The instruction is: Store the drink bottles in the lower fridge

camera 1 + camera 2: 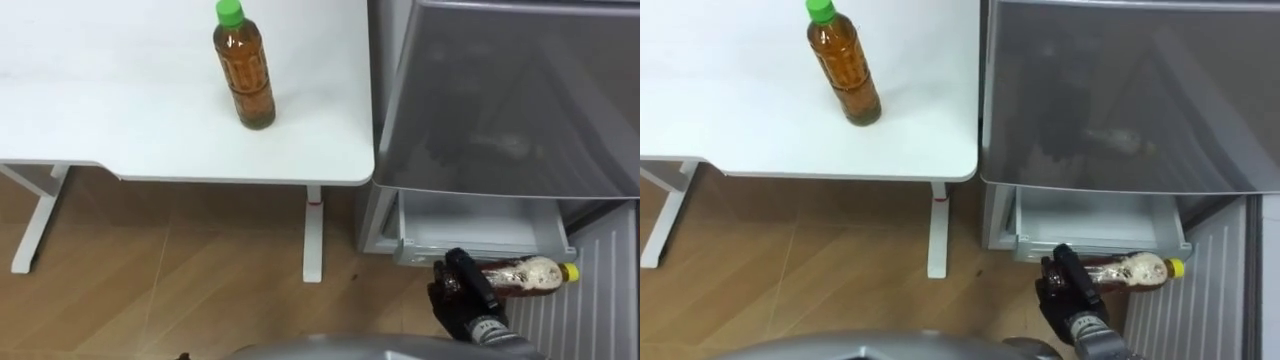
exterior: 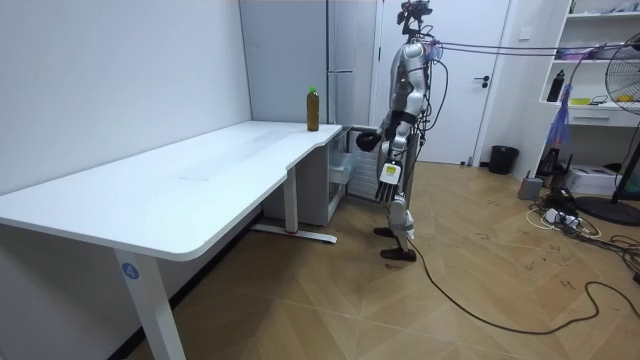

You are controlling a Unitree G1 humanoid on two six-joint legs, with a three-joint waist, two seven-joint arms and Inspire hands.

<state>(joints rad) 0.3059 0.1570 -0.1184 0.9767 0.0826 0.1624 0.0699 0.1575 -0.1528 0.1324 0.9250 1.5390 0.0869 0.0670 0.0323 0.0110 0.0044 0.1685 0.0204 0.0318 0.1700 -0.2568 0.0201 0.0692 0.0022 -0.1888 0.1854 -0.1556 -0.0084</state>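
Fingers (image 1: pixel 472 280) of my right hand (image 1: pixel 452 297) wrap the yellow-capped bottle (image 1: pixel 528 275), held sideways before the open lower drawer (image 1: pixel 470 222). Placing step, I judge: reach forward, release inside. Second, green-capped bottle (image 1: pixel 244 70) stands near desk's (image 1: pixel 150 140) right edge; left hand (image 2: pixel 390 174) hangs.

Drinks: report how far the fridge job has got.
Done: the lower fridge drawer stands open, no bottle seen inside. In hand: the right hand grips the yellow-capped bottle, held sideways in front of that drawer; the left hand hangs by the robot's side. Left: place it inside, then fetch the green-capped bottle standing on the white table.
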